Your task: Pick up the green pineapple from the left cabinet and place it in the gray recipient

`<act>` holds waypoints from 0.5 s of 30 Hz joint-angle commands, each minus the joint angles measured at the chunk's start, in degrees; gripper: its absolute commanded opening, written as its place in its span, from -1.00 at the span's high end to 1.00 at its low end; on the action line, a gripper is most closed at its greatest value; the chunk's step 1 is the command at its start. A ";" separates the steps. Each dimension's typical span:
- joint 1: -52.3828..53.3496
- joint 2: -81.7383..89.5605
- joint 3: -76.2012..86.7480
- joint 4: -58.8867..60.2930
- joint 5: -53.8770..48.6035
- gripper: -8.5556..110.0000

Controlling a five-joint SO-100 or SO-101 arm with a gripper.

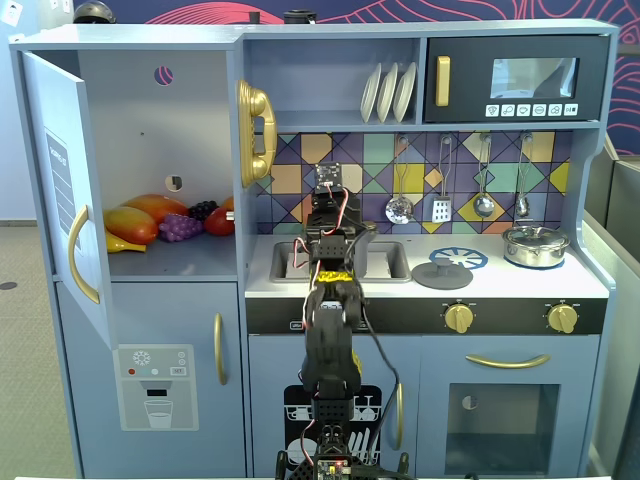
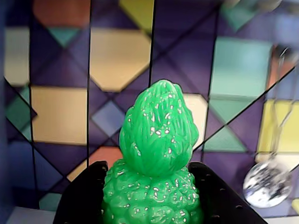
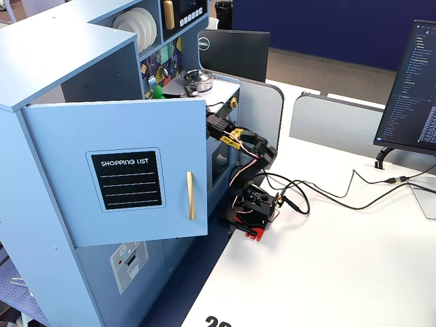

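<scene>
In the wrist view the green pineapple (image 2: pixel 156 154) stands upright, leafy top up, with my gripper (image 2: pixel 149 171) shut on its bumpy body; black fingers (image 2: pixel 84 196) press both sides. The mosaic backsplash fills the view behind it. In a fixed view from the side the pineapple (image 3: pixel 158 90) peeks above the open door's top edge, over the counter. The left cabinet (image 1: pixel 160 130) stands open, its door (image 1: pixel 60 190) swung out left. From the front, my arm (image 1: pixel 330 290) hides the gripper and the fruit. A gray sink (image 1: pixel 380 260) sits in the counter; I cannot tell whether it is the gray recipient.
A mango (image 1: pixel 135 222), purple grapes (image 1: pixel 180 228) and other fruit lie on the cabinet shelf. A flat gray lid (image 1: pixel 442 273) and a silver lidded pot (image 1: pixel 536 245) sit on the counter right of the sink. Utensils hang on the backsplash. Cables (image 3: pixel 327 194) cross the white desk.
</scene>
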 commanded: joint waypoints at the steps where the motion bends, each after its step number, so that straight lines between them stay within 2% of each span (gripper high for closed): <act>1: 0.26 -3.60 -5.80 -2.90 2.64 0.42; 7: 0.35 -1.85 -4.75 -0.97 2.55 0.41; 11: 0.70 6.59 -1.67 2.46 3.96 0.44; 13: 0.97 15.64 1.85 10.11 5.36 0.47; 15: 1.14 26.81 6.06 23.64 8.53 0.49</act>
